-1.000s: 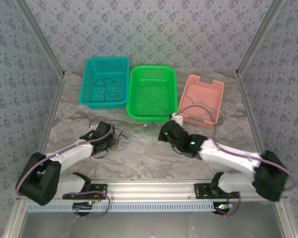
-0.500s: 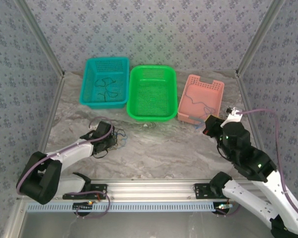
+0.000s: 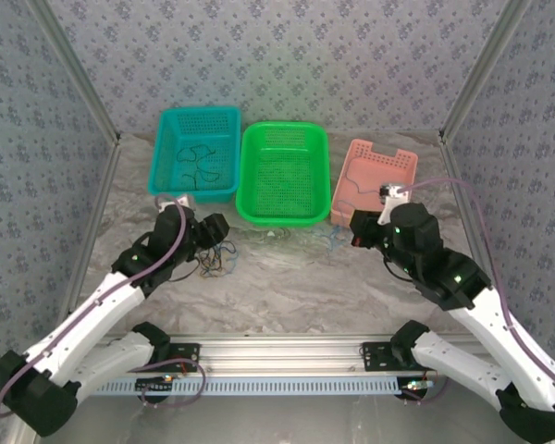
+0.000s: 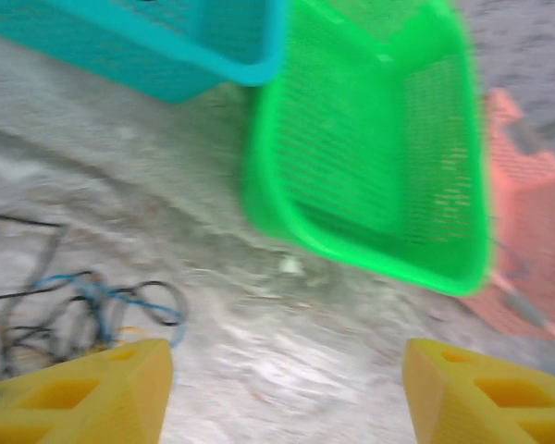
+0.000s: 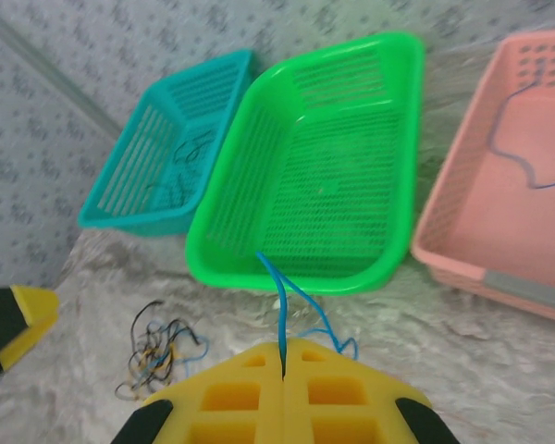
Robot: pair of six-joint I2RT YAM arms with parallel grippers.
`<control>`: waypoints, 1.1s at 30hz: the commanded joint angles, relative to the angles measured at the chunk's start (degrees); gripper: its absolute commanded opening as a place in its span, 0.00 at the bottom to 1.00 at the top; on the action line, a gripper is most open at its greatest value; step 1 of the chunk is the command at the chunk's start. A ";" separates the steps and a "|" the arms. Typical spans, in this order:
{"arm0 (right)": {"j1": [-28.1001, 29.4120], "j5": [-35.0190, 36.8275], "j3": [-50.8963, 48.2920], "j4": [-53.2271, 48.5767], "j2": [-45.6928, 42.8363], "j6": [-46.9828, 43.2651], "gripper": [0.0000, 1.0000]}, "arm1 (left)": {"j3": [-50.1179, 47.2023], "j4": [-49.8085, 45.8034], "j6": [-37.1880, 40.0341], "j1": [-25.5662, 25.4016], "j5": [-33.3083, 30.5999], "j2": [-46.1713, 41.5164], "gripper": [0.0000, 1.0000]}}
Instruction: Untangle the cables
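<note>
— Three baskets line the far edge of the table [image 3: 287,287]: a teal basket [image 3: 162,153], a green basket [image 3: 282,219] and a pink basket [image 3: 381,155], left to right. Patterned walls [image 3: 287,55] close both sides; a metal rail [image 3: 287,350] runs along the near edge.
— Where is there room?
— On the bare marble in the middle, between the two arms.
— And the cables?
— A tangle of cables [image 3: 217,265] lies on the table in front of the teal basket, just beside the left gripper [image 4: 289,393], whose fingers stand wide apart, holding nothing. The right gripper [image 5: 283,365] is pinched together on one blue cable [image 5: 280,305] that trails before the green basket's near rim.
— Anything else?
— The teal basket holds dark cables [image 3: 196,166], the pink one a second blue cable [image 5: 492,137].
</note>
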 commanded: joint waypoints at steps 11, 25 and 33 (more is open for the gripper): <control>0.49 -15.60 -6.78 15.82 4.38 0.28 0.00 | -7.63 12.94 -29.36 -11.19 0.91 1.82 0.76; 5.68 -15.18 -14.12 24.13 5.20 4.52 0.00 | -13.83 34.36 -44.17 -14.75 5.94 16.26 0.78; 8.70 -14.05 -14.73 25.91 5.71 4.95 0.00 | -12.69 35.31 -45.12 -15.48 3.12 19.67 0.46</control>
